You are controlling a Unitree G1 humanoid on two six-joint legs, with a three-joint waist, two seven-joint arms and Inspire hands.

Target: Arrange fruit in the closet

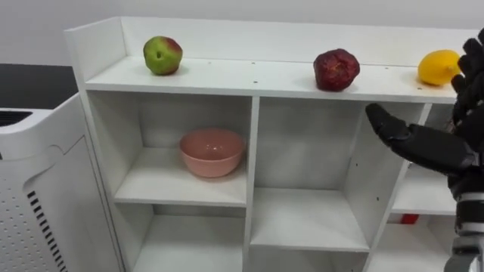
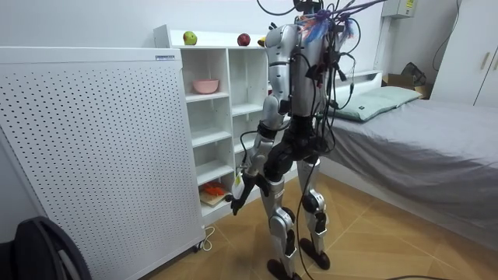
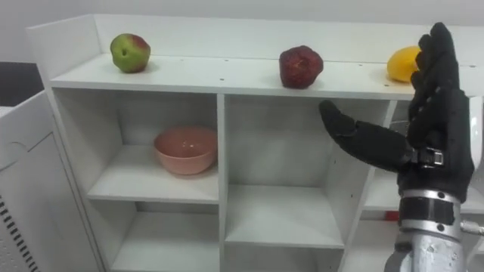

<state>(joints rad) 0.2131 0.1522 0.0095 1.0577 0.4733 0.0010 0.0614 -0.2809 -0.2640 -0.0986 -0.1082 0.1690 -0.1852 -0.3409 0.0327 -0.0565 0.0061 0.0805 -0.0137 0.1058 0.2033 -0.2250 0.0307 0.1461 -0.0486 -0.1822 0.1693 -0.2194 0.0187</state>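
Observation:
On top of the white closet (image 1: 249,80) lie three fruits in a row: a green-red apple (image 1: 162,55) at the left, a dark red pomegranate (image 1: 336,70) in the middle and a yellow fruit (image 1: 439,66) at the right. My right hand (image 1: 431,147) is raised in front of the closet's right side, just below and beside the yellow fruit, open, thumb pointing left, holding nothing. My left hand (image 2: 238,196) hangs low beside my leg in the room view. I stand facing the closet.
A pink bowl (image 1: 212,151) sits in the upper left compartment; the middle compartments are bare. Something red (image 1: 408,219) shows low in the right column. A white perforated panel (image 2: 93,148) stands left of the closet, and a bed (image 2: 420,132) lies behind me.

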